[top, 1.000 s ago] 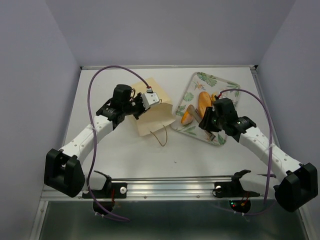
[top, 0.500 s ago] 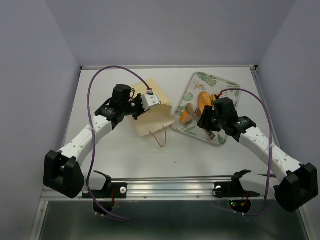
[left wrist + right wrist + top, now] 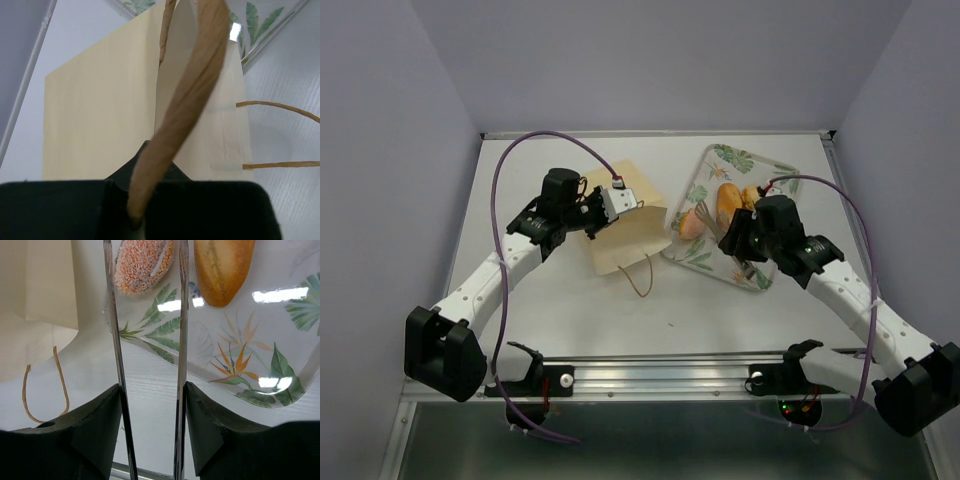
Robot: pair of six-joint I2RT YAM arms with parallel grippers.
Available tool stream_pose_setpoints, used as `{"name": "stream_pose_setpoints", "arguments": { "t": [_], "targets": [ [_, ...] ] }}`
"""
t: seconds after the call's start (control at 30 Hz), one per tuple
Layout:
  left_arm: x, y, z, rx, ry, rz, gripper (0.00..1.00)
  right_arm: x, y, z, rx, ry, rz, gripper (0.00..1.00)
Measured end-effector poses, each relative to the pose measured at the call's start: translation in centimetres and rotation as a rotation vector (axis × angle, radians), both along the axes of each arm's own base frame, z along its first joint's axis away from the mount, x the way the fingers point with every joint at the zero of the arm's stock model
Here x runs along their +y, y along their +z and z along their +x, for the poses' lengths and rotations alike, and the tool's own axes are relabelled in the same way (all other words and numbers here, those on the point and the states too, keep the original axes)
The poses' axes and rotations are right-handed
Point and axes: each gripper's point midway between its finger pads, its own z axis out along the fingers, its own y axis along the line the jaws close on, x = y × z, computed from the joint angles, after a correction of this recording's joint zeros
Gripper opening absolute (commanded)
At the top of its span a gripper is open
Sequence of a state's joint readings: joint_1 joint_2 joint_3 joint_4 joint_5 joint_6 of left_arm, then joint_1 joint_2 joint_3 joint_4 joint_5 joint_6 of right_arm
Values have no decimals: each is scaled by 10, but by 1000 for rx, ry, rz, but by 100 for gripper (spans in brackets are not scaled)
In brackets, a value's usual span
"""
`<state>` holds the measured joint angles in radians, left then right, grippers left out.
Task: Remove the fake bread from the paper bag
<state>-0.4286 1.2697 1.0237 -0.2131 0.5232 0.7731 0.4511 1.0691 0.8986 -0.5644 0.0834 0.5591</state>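
Left claw [image 3: 617, 197] is clenched on the paper bag [image 3: 95, 115]'s twisted cord handle [image 3: 175, 115], with the bag body right in front of it. Right claw [image 3: 145, 255] is partly open, blades a modest gap apart and metal tongs held in them. The pinkish bread piece [image 3: 137, 270] sits just past its tips, golden loaf [image 3: 222, 267] beside that, both on the floral tray [image 3: 240, 365].

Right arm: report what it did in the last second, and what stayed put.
The right hand rose slightly above the tray, partly open and holding the metal tongs; the bread lies on the tray. The left hand kept its grip on the paper bag by its handle; bag and tray stayed put.
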Motion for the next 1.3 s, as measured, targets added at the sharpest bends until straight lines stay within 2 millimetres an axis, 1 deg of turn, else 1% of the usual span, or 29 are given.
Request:
{"name": "stream_pose_setpoints", "arguments": {
  "t": [0.1,0.17,0.27,0.3,0.37,0.43,0.5,0.7,0.87,1.0,1.13,1.23,1.3],
  "targets": [
    [0,0,0,1,-2,-1,0,-2,17,-2,-49,16,7,55],
    [-1,0,0,0,-4,-2,0,1,30,-8,-87,64,19,55],
    [-1,1,-1,0,-8,-5,0,8,53,-25,-160,179,51,54],
    [-2,1,-1,-1,-10,-8,0,9,57,-29,-172,206,56,53],
    [-2,2,0,-4,-12,-11,0,16,71,-44,-211,297,82,52],
    [-3,3,0,-4,-13,-16,0,22,79,-55,-233,373,97,52],
    [-4,4,0,-6,-13,-20,0,27,83,-64,-238,442,110,52],
    [-5,6,2,-11,-9,-33,0,46,78,-91,-194,652,158,52],
    [-7,8,2,-10,-9,-45,0,60,78,-102,-166,760,223,51],
    [-9,9,0,-3,-18,-56,0,71,75,-97,-160,790,261,50],
    [-10,9,-1,4,-23,-64,0,89,65,-88,-132,811,268,50],
    [-11,10,-2,8,-22,-70,0,111,44,-85,-79,837,222,51],
    [-11,10,-2,11,-23,-74,0,122,30,-81,-46,837,178,50]
  ]
}}
